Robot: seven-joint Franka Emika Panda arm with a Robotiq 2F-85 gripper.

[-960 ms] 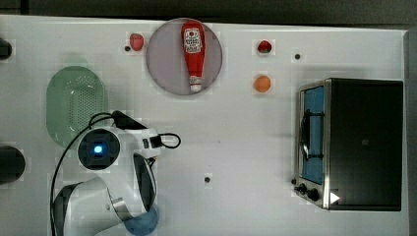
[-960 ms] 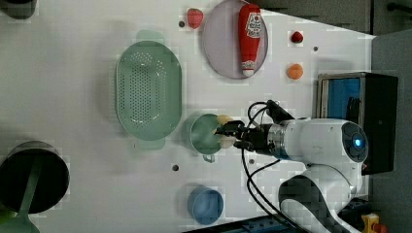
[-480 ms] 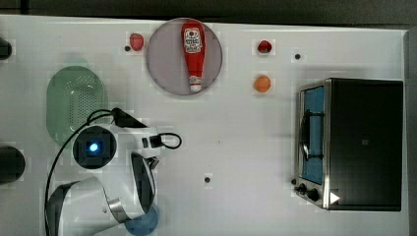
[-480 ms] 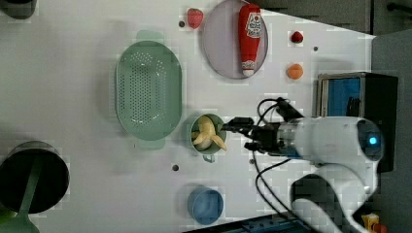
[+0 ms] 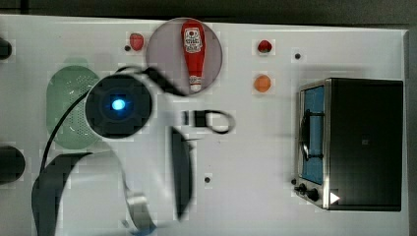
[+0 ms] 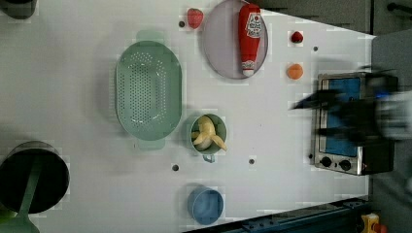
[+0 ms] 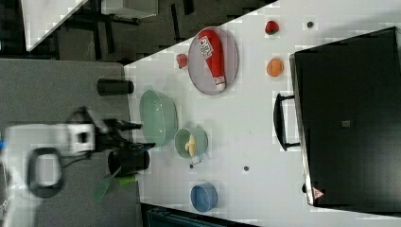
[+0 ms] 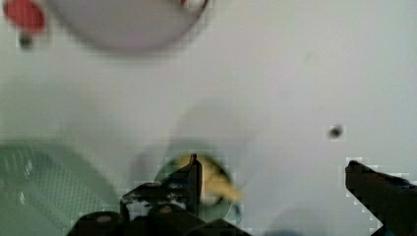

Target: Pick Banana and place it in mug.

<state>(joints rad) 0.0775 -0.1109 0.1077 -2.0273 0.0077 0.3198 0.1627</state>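
Note:
The yellow banana (image 6: 207, 136) lies inside the green mug (image 6: 221, 127), which stands beside the colander near the table's middle in the left view. The right view has the same mug (image 7: 201, 137) with the banana (image 7: 190, 144) in it. In the wrist view the banana (image 8: 216, 179) sits well below my gripper (image 8: 280, 184), which is open with nothing between its fingers (image 8: 194, 177). My gripper (image 6: 311, 116) hangs blurred, high above the table and away from the mug, in the left view. In the top view my arm (image 5: 118, 105) covers the mug.
A green colander (image 6: 148, 92) stands next to the mug. A plate (image 6: 218, 48) holds a ketchup bottle (image 6: 249, 36). A toaster oven (image 6: 350, 150), a blue bowl (image 6: 206, 205), a black pot (image 6: 29, 177) and small red and orange items (image 6: 294, 71) are spread around.
The banana was let go into the mug and the fingers opened wide. My arm then rose up and away from the mug.

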